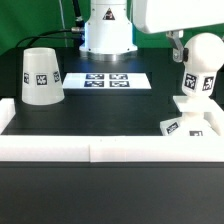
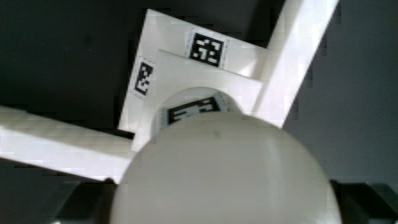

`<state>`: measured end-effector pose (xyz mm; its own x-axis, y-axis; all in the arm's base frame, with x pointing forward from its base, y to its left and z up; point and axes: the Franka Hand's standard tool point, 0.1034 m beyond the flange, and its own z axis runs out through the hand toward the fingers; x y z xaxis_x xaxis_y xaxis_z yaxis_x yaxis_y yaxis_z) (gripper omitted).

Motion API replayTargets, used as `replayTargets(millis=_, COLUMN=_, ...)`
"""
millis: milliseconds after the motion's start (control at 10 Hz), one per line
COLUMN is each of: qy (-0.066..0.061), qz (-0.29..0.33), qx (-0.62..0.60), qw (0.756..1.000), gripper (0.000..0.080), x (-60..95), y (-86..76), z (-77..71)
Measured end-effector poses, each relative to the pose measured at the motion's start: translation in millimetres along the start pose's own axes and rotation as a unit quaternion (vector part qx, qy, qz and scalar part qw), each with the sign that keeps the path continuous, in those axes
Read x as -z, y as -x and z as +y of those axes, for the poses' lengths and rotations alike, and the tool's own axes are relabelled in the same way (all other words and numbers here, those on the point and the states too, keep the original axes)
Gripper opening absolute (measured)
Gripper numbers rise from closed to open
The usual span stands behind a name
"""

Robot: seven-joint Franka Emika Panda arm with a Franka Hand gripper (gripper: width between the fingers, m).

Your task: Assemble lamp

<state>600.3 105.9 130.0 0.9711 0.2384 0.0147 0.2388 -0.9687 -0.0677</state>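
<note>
jaws grasping bulb (image 1: 205,65) over base (image 1: 200,115), shade (image 1: 40,75) in exterior view only, wrist view shows base's tags (image 2: 210,48)

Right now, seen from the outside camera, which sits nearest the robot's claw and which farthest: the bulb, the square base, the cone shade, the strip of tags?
From the gripper:
1. bulb, right beside it, exterior view's right.
2. base, just under the bulb.
3. marker board, mid-table.
4. shade, far on the exterior view's left.
</note>
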Motion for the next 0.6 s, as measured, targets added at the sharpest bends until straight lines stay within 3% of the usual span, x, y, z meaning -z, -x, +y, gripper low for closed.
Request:
replayTargets(millis=200, qy=-0.001, qz=0.005, qx=-0.073, qw=0.997, gripper=0.0579, x=-0.2, y=-0.3, z=0.1)
replayTargets(millis=600, qy=-0.004, qz=0.011, qx=-0.248, qw=0.969, gripper=0.0580, x=1.2, y=-1.6, z=-2.0)
